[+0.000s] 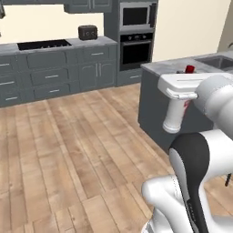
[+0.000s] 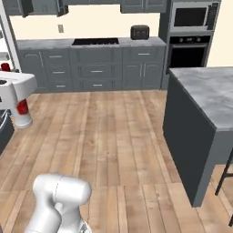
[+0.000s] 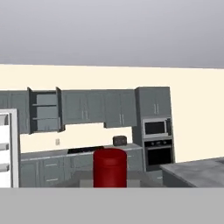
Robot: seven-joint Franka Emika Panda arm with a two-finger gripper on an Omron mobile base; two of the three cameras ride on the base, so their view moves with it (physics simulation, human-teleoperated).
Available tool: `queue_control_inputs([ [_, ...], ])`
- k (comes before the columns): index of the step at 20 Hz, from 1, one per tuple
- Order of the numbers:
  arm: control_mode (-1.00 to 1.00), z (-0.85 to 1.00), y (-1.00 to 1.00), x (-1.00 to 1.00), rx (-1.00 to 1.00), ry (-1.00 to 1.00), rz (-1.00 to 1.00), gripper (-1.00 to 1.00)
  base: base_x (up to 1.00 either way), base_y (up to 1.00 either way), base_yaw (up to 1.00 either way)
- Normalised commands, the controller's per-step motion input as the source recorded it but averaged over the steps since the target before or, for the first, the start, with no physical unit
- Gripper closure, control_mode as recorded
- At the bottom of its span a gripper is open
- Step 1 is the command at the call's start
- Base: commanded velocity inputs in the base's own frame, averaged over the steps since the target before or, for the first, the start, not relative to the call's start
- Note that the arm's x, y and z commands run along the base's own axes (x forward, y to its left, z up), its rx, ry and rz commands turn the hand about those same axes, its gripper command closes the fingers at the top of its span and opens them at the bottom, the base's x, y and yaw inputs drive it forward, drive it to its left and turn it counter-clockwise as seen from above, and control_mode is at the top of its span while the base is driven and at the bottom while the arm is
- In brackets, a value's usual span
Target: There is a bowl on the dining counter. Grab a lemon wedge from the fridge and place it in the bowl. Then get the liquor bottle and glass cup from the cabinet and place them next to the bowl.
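Claw: clamped shut on the bottle (image 1: pixel 176 116), hanging mid-air off the white arm (image 1: pixel 191 88), red cap (image 1: pixel 189 69) up top.

Kitchen: grey island counter (image 2: pixel 205 98) sits just past the arm, wood floor (image 1: pixel 68 150) everywhere else.

Bottle location: carried upright beside the island, not set down yet. Can't see the bowl from here.

Handling: guessing glass, so stiff, kinda heavy, slick and breakable. Grabbing around the upper body under the neck looks right; lower it gently so it doesn't tip.

Left base view: shows the sink (image 1: pixel 220 61) on the island.

Right base view: shows the bottle's red label (image 2: pixel 22 107).

Hand view: looks over the cap at an open wall cabinet (image 3: pixel 44 110) and the fridge door shelves (image 3: pixel 6 148).
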Motion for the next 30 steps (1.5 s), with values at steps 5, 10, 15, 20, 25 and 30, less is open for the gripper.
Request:
queue_control_inputs([
  [5, 1.00, 0.00, 0.00, 0.00, 0.00, 0.00, 0.00, 1.00, -0.03, -1.00, 0.00],
  [10, 1.00, 0.00, 0.00, 0.00, 0.00, 0.00, 0.00, 1.00, 0.00, -1.00, 0.00],
  [15, 1.00, 0.00, 0.00, 0.00, 0.00, 0.00, 0.00, 1.00, 0.08, -1.00, 0.00],
  [20, 1.00, 0.00, 0.00, 0.00, 0.00, 0.00, 0.00, 1.00, 0.07, -1.00, 0.00],
  [25, 1.00, 0.00, 0.00, 0.00, 0.00, 0.00, 0.00, 1.00, 0.00, -1.00, 0.00],
  [30, 1.00, 0.00, 0.00, 0.00, 0.00, 0.00, 0.00, 1.00, 0.00, -1.00, 0.00],
])
